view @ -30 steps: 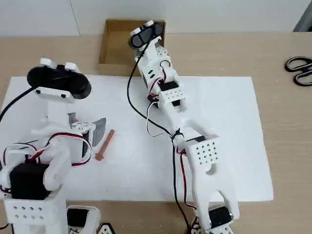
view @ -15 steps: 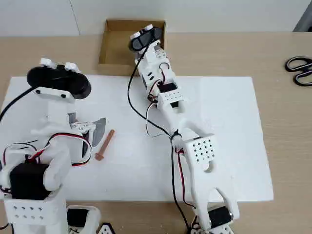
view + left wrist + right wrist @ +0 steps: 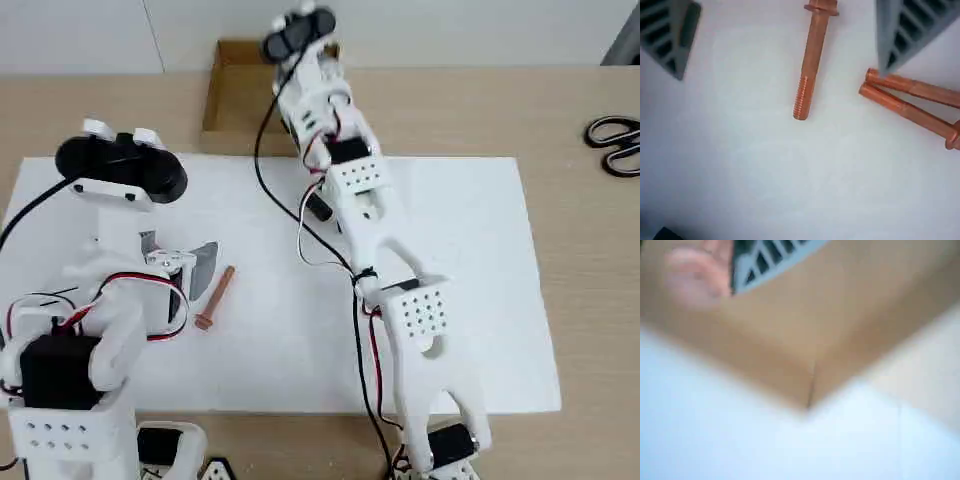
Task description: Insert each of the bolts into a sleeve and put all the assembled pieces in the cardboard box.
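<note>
high view
bolt: one copper-coloured bolt (image 3: 215,297) lies flat on the white sheet (image 3: 470,260), head toward the arms' bases, just beside the left end effector (image 3: 178,262).
cardboard box: the cardboard box (image 3: 212,95) sits on the worktop (image 3: 560,100) at the sheet's far edge, and the right end effector (image 3: 298,55) is stretched out over its rim.
scissors: scissors (image 3: 612,140) lie well apart, at the worktop's right side.

left wrist view
left end effector: released, jaws wide apart, the bolt lying between them and touched by neither.
more bolts: two further bolts (image 3: 915,89) lie in a narrow v, ends touching, just beside one jaw.

right wrist view
box: an inside corner of the cardboard wall is close below.
right end effector: i cannot tell whether it is released or clenched.

handling
bolt: likely stiff, light metal. the smooth round shank may roll or slip.
hold: probably best pinched across the plain shank near the head, leaving the threaded end free for a sleeve.
</note>
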### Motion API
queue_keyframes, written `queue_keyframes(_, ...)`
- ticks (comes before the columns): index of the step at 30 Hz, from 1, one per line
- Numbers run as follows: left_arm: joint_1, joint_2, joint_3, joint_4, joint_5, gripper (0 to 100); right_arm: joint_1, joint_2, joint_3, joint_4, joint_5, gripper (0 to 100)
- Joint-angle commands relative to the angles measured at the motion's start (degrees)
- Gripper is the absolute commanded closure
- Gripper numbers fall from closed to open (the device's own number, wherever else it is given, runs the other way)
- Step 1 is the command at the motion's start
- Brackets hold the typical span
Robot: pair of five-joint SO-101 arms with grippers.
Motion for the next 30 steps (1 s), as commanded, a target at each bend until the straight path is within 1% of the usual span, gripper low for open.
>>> queue_keyframes(1,-0.35,0.09,-0.22,0.09,-0.35,76,0.22,-10.86,-6.42,11.82,0.44,87.8)
queue_keyframes(4,-0.35,0.09,-0.31,0.09,-0.35,76,0.13,-16.04,-8.35,23.60,0.35,87.9)
queue_keyframes(8,-0.35,0.09,-0.31,0.09,-0.35,76,0.13,-22.02,-8.53,36.62,0.35,87.9)
queue_keyframes(20,-0.35,0.09,-0.31,0.09,-0.35,76,2.24,-33.45,-8.53,70.29,0.26,87.9)
queue_keyframes(23,-0.35,0.09,-0.31,0.18,-0.35,76,2.24,-34.15,-8.35,75.30,0.26,87.9)
queue_keyframes(26,-0.35,0.09,-0.31,0.18,-0.35,76,2.77,-34.07,-8.00,76.00,0.35,87.9)
queue_keyframes(30,-0.35,0.09,-0.22,0.79,-0.35,76,4.18,-34.24,1.67,76.00,0.53,87.9)
